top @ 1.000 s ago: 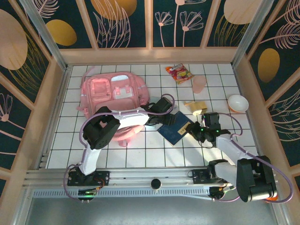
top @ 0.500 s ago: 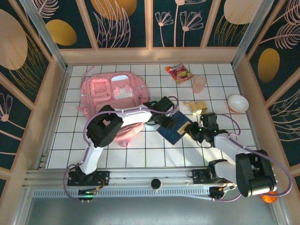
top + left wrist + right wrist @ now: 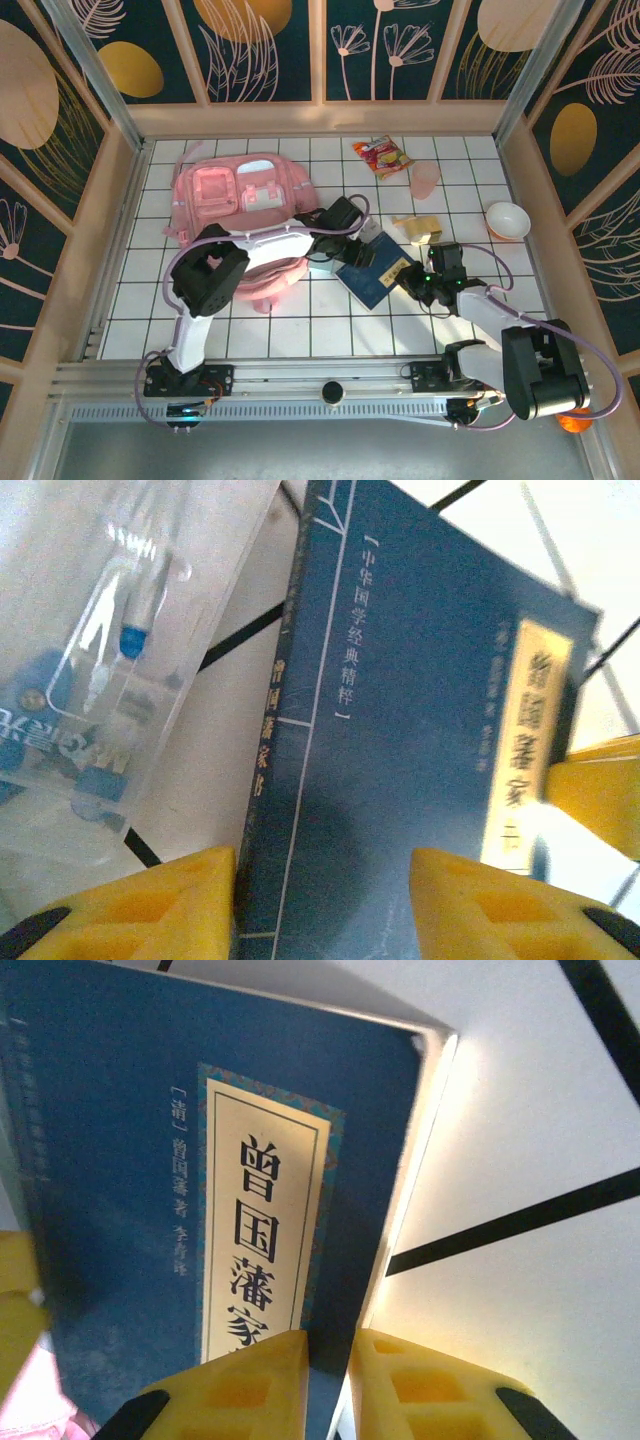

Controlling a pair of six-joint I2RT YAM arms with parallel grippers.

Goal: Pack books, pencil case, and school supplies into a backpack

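The navy book [image 3: 372,275] lies flat on the tiled table, right of the pink backpack [image 3: 240,200]. My left gripper [image 3: 350,252] hangs over its spine side. In the left wrist view the left gripper [image 3: 322,865] is open, one finger at the spine and one over the book's cover [image 3: 420,710]. My right gripper [image 3: 408,278] is shut on the book's right edge. In the right wrist view the right gripper [image 3: 328,1345] pinches that edge beside the book's cream label [image 3: 255,1230]. The pale pencil case [image 3: 100,680] lies left of the book [image 3: 322,262]. The small pale yellow school supplies [image 3: 415,228] sit just beyond.
A red-orange snack packet [image 3: 382,156] and a pink cup [image 3: 425,180] lie at the back right. A white bowl [image 3: 507,220] stands near the right wall. Wooden walls close in the table on three sides.
My right gripper has closed onto the book's edge. The left gripper has narrowed a little and shifted slightly left over the book's spine side.
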